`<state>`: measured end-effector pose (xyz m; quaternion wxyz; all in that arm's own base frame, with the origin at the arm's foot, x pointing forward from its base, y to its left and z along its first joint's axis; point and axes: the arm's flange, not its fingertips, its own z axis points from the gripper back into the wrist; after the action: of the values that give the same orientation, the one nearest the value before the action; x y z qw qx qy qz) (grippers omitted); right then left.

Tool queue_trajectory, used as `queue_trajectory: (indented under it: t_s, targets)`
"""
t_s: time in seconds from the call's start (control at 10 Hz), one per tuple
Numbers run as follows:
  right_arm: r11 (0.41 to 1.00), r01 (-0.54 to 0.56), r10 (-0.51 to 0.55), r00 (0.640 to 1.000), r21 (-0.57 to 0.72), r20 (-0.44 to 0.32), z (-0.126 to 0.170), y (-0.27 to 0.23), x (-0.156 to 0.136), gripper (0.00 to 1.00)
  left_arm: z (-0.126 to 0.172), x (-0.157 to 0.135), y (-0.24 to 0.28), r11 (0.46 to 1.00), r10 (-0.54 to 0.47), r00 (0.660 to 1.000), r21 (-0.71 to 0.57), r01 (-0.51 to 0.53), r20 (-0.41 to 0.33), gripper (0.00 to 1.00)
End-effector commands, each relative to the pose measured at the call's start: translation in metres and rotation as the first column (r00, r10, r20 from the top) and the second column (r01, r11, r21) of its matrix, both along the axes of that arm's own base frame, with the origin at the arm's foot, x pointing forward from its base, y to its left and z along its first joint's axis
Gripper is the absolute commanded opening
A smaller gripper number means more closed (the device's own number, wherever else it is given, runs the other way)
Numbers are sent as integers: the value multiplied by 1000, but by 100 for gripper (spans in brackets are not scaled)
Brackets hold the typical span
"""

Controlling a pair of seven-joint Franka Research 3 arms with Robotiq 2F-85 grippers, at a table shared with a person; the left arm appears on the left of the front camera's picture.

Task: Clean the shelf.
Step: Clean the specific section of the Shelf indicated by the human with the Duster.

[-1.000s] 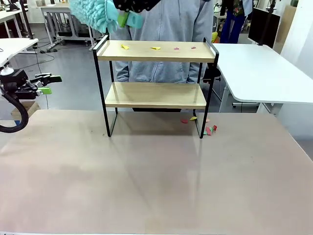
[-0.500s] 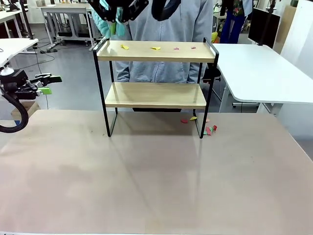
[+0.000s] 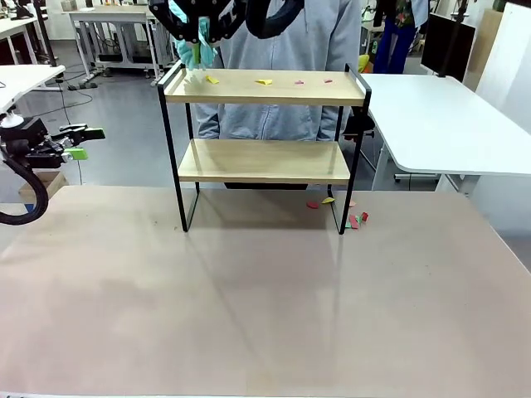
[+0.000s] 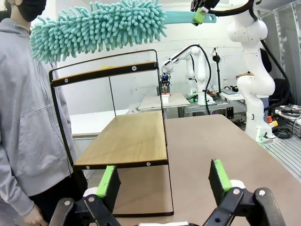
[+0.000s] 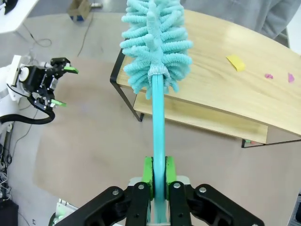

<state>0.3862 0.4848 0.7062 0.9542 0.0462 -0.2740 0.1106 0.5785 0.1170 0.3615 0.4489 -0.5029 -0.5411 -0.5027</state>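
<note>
The shelf [image 3: 264, 160] stands at the table's far middle, with yellow and pink paper scraps [image 3: 264, 81] on its top board. My right gripper [image 3: 202, 18] hangs above the top board's left end, shut on the handle of a turquoise fluffy duster [image 3: 197, 55]. In the right wrist view the duster [image 5: 155, 42] points away from my right gripper [image 5: 159, 172], its head over the left end of the shelf [image 5: 235, 94], with a yellow scrap [image 5: 235, 62] to its right. My left gripper [image 3: 80, 142] waits open at the far left, facing the shelf [image 4: 123, 139] end-on, fingers [image 4: 109, 181] empty.
A person in a grey hoodie [image 3: 282, 41] stands right behind the shelf. Several coloured scraps [image 3: 355, 220] lie on the tan table [image 3: 249, 290] by the shelf's right leg. A white table [image 3: 448, 116] stands at the right.
The duster has swung from sticking out sideways to the left round to pointing away over the top board's left end, and has come down a little. The left arm has not moved.
</note>
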Motion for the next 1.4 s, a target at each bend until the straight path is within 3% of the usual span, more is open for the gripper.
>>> queue_trajectory:
  t_s: [0.0,0.5,0.7,0.8,1.3]
  targets:
    - [999,36,-36,999,10,-18,-5,4,1,13,3,-2,-1,1000,0,1000,-3,0,14,100]
    - [998,52,-49,991,23,-124,-39,-12,7,13,3,-2,-1,1000,0,1000,-3,0,14,100]
    - [998,50,-44,988,35,-145,-37,-22,5,13,3,-2,-1,1000,0,1000,-3,0,14,100]
    - [999,36,-36,992,1,-118,-39,-4,15,13,3,-2,-1,1000,0,1000,-3,0,14,100]
    - [997,75,-72,988,21,-136,-38,-17,14,13,3,-2,-1,1000,0,1000,-3,0,14,100]
